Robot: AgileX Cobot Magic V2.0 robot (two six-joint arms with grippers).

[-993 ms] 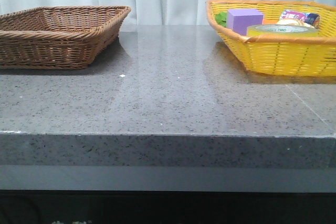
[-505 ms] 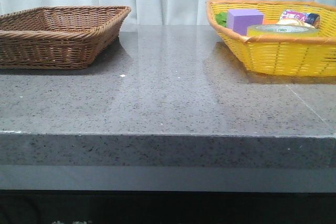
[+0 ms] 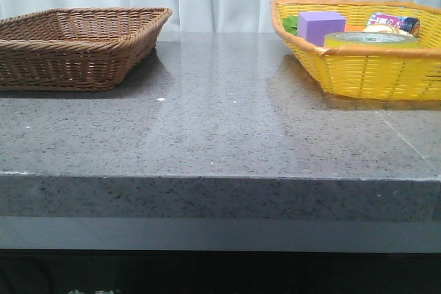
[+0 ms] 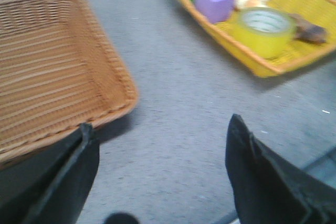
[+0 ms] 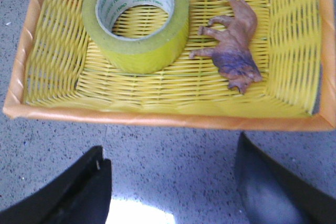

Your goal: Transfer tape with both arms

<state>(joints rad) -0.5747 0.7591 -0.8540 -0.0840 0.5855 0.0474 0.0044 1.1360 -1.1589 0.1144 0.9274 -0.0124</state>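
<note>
The yellow tape roll (image 3: 371, 39) lies flat in the yellow basket (image 3: 372, 74) at the table's right rear, next to a purple block (image 3: 320, 27). It shows in the right wrist view (image 5: 137, 19) and in the left wrist view (image 4: 264, 31). My right gripper (image 5: 170, 156) is open and empty over the table just outside the basket's rim (image 5: 157, 119). My left gripper (image 4: 157, 145) is open and empty over the table beside the brown basket (image 4: 52, 66). Neither arm shows in the front view.
A brown wicker basket (image 3: 76, 46) stands at the left rear. The yellow basket also holds a brown toy animal (image 5: 233, 40), a green thing (image 3: 289, 24) and a colourful packet (image 3: 389, 24). A white curtain hangs behind the table.
</note>
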